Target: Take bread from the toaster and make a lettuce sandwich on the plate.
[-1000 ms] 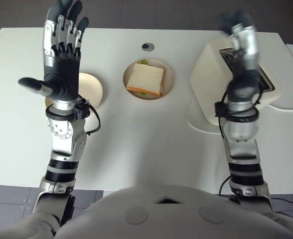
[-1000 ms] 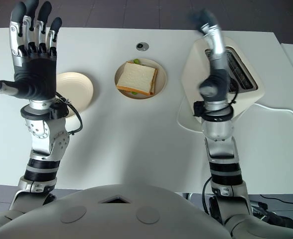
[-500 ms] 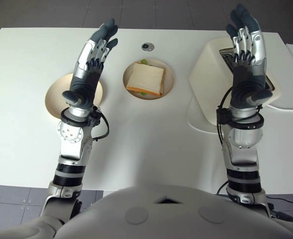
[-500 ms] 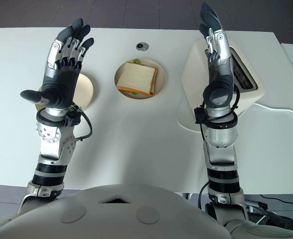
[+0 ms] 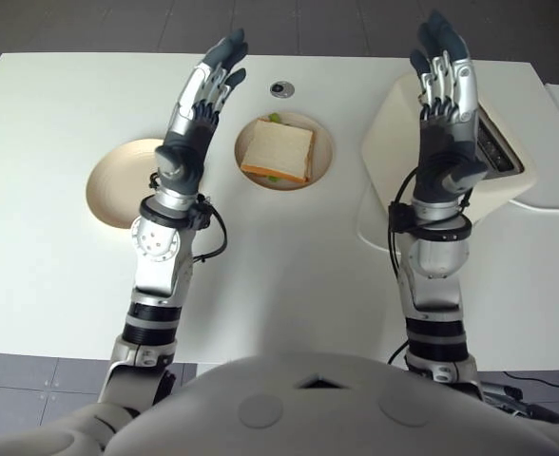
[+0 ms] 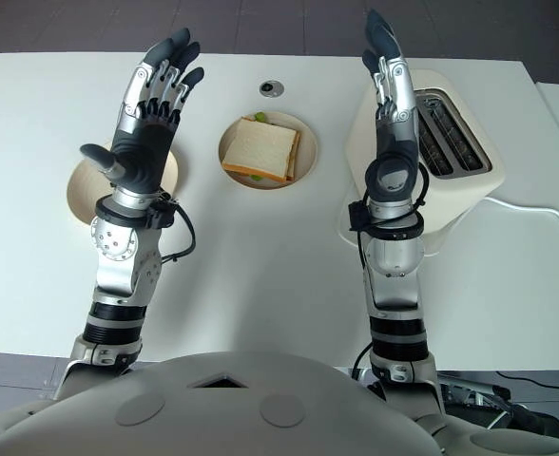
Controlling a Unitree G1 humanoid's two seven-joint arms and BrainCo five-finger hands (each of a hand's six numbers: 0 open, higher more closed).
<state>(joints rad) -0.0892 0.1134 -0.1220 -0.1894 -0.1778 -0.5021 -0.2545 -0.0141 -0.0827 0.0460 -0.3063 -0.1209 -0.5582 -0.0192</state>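
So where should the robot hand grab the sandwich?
Probably by its two side crusts, from above: the sandwich lies flat on the shallow plate, sides free, and pinching both slices should keep the lettuce in.

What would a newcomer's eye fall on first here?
The left hand and right hand are held up, open, above the white table, the right one in front of the toaster. Between them a sandwich, green showing under the bread, lies on the middle plate; a bare plate sits to its left.
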